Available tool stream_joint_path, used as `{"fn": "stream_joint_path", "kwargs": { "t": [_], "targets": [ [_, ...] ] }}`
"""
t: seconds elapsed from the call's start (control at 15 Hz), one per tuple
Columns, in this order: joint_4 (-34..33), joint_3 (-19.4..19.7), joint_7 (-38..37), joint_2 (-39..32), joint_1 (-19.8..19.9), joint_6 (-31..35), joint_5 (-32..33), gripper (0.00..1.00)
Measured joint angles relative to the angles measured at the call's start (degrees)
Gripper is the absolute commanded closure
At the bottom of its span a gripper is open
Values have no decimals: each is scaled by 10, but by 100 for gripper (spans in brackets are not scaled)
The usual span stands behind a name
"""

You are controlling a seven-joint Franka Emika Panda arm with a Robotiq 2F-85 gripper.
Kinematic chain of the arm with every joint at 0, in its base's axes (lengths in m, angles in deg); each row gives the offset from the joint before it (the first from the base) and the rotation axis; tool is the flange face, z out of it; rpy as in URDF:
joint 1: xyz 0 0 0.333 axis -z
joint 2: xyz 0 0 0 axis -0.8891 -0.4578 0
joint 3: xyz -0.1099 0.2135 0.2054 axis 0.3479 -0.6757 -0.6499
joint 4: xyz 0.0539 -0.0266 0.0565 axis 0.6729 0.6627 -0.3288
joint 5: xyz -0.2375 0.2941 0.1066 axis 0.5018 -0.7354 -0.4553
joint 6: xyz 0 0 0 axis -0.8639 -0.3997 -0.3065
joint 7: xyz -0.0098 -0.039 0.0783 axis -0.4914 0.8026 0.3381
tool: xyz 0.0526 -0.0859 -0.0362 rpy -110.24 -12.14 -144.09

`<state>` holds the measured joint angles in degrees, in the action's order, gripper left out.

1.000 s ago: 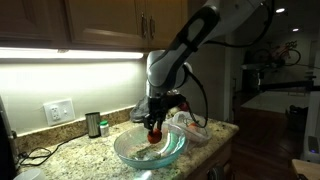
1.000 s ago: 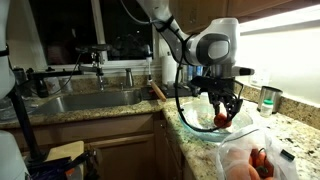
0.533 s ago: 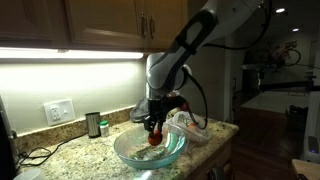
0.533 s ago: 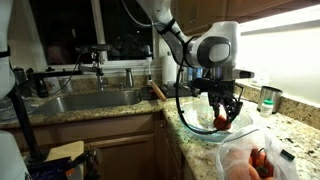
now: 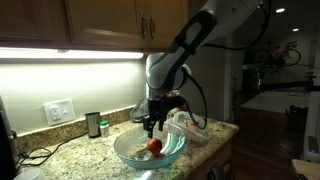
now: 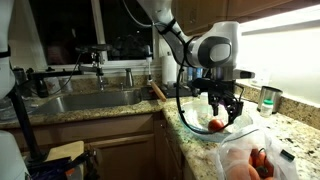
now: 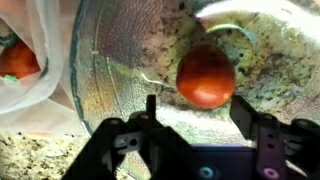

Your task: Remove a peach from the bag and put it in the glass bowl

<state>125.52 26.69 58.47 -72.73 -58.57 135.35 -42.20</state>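
The peach (image 7: 206,77) lies loose on the floor of the glass bowl (image 7: 85,70), just beyond my fingertips and touching neither. My gripper (image 7: 195,102) hangs open right above it, jaws spread wider than the fruit. In both exterior views the gripper (image 5: 153,124) (image 6: 226,110) hovers over the bowl (image 5: 125,152) (image 6: 188,126), with the peach (image 5: 154,145) (image 6: 215,125) resting below it. The crinkled plastic bag (image 5: 189,127) (image 6: 248,160) (image 7: 35,85) sits beside the bowl, and red-orange fruit (image 7: 17,58) shows through it.
A small dark jar (image 5: 93,124) (image 6: 266,98) stands on the granite counter (image 5: 80,155) near the wall. A sink (image 6: 90,100) with a faucet lies further along. A wall outlet (image 5: 60,111) with a cable sits behind, and the counter edge runs close to the bowl.
My gripper has opened and let go of the peach, which dropped from between the fingers onto the bowl's floor. The arm has barely moved.
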Motion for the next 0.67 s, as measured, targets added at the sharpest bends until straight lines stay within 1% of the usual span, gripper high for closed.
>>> {"fn": "stream_joint_path", "kwargs": {
  "t": [0.67],
  "targets": [
    [-5, 1, 0, 0, 0, -1, 0, 0]
  ]
}}
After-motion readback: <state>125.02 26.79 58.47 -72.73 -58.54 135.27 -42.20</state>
